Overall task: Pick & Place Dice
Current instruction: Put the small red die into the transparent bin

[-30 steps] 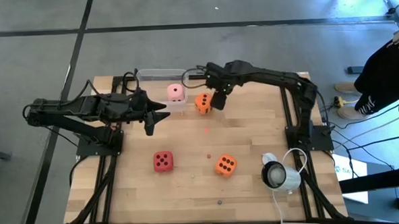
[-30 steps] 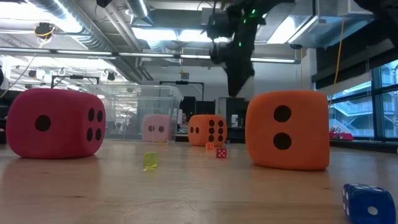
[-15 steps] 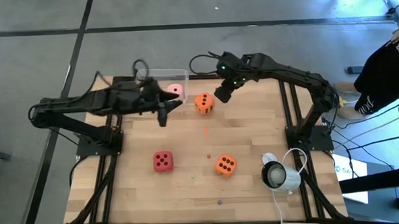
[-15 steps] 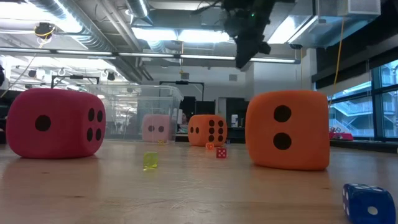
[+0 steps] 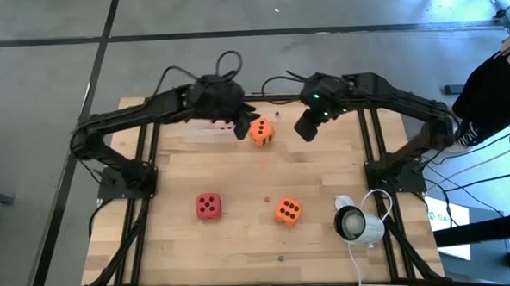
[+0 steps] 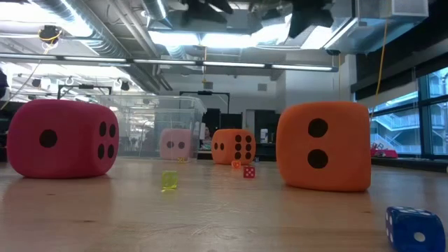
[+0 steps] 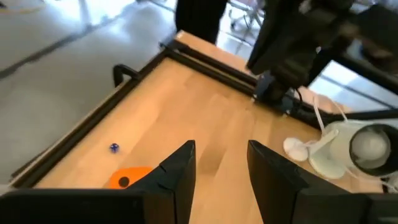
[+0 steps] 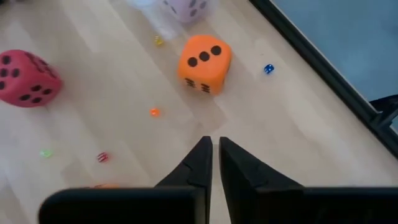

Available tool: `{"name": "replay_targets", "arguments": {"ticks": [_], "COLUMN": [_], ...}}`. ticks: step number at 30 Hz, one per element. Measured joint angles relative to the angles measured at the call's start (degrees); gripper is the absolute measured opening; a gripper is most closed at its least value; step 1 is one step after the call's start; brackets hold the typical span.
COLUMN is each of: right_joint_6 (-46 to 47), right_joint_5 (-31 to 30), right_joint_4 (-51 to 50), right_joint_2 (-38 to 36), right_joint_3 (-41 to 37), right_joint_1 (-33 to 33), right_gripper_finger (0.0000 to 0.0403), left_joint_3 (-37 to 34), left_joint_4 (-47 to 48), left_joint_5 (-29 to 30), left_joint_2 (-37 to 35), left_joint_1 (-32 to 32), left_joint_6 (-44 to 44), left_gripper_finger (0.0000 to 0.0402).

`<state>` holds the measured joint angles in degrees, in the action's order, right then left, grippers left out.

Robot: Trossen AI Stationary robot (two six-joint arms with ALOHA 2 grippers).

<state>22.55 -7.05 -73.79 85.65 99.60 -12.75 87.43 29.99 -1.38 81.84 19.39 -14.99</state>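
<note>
The left claw (image 5: 240,129) hangs half open, holding nothing, near the pink die (image 6: 176,143) at the table's (image 5: 328,243) far edge. The right claw (image 8: 212,151) is nearly closed, empty. Both orange dice (image 5: 260,131) (image 5: 287,210) and the red die (image 5: 209,206) lie free; seemingly all placing remains.

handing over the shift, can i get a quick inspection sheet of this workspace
surface: wooden table, bare between items
job's things: red die and orange die at front, second orange die at back, pink die left of it
clutter: tiny dice scattered, white lamp
grippers: left claw open by back orange die; right claw shut, empty
cables: white lead at lamp
surroundings: person at right
</note>
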Motion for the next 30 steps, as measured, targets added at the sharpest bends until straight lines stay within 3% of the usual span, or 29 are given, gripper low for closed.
{"name": "replay_targets", "arguments": {"ticks": [7,14,18,23,30], "right_joint_6": [3.7,11.2,16.5,22.3,27.5], "right_joint_5": [-1.0,-8.6,-5.8,-1.6,-0.8], "right_joint_4": [-1.4,-8.4,-3.7,10.0,21.9], "right_joint_2": [-2.8,-7.1,-13.4,-21.3,-24.6], "right_joint_3": [0.0,-1.6,-10.7,-25.1,-36.9], "right_joint_1": [5.4,9.8,11.6,14.3,18.8], "right_gripper_finger": [0.0032,0.0032,0.0032,0.0032,0.0032], "left_joint_3": [8.1,8.8,8.8,8.8,8.8], "left_joint_4": [9.2,13.7,14.0,15.5,17.8], "left_joint_5": [-0.5,-1.0,-0.8,2.8,6.2], "left_joint_2": [7.8,11.7,13.8,16.3,20.7], "left_joint_1": [0.4,1.0,-0.1,-2.8,-6.1], "left_joint_6": [15.1,16.6,21.5,32.6,42.5], "left_gripper_finger": [0.0134,0.0134,0.0134,0.0134,0.0166]}}
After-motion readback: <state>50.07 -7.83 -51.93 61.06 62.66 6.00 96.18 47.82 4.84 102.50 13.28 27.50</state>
